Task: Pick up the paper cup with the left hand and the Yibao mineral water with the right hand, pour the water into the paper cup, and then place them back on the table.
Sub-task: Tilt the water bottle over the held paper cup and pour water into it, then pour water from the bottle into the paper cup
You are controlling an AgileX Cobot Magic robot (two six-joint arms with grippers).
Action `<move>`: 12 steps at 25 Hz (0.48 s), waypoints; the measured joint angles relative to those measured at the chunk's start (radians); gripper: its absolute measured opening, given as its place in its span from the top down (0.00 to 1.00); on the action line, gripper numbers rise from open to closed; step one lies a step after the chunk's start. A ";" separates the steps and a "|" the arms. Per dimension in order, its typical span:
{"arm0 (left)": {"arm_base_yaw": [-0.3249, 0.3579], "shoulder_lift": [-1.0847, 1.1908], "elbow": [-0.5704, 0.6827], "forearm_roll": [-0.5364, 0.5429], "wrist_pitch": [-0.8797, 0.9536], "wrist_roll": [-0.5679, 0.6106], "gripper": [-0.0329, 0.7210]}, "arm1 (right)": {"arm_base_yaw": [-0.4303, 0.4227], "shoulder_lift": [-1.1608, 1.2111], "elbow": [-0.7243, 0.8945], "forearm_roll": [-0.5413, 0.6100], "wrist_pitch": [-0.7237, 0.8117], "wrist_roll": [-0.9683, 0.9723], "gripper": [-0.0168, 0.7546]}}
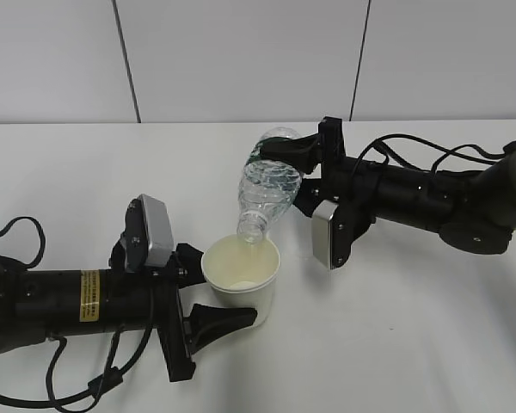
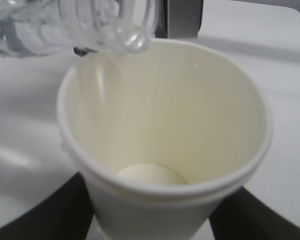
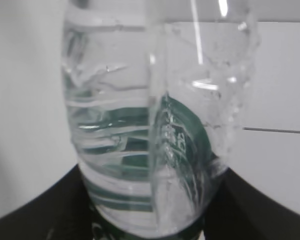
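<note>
Left gripper [image 1: 208,303] clamps paper cup [image 1: 241,272]; right gripper [image 1: 303,163] grips tilted bottle [image 1: 268,185] (mouth over rim).

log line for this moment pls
phase: pouring | left hand: jaws shut on paper cup, upright | right hand: jaws shut on Yibao mineral water, tilted, mouth over cup rim

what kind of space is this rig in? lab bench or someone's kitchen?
Probably a lab or test bench, not a kitchen: a bare white table, a plain grey panelled wall behind it, and only the paper cup and water bottle as props between two robot arms.
</note>
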 joint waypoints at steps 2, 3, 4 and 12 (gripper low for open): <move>0.000 0.000 0.000 0.000 0.000 0.000 0.34 | 0.000 0.000 0.000 0.000 0.000 -0.018 0.46; 0.000 0.000 0.000 0.000 0.000 0.000 0.34 | 0.000 0.000 0.000 0.000 0.000 -0.027 0.46; 0.000 0.000 0.000 0.000 0.000 0.000 0.34 | 0.000 0.000 0.000 0.000 0.000 -0.034 0.46; 0.000 0.000 0.000 -0.001 0.005 0.000 0.34 | 0.000 0.000 -0.020 -0.004 -0.002 -0.060 0.47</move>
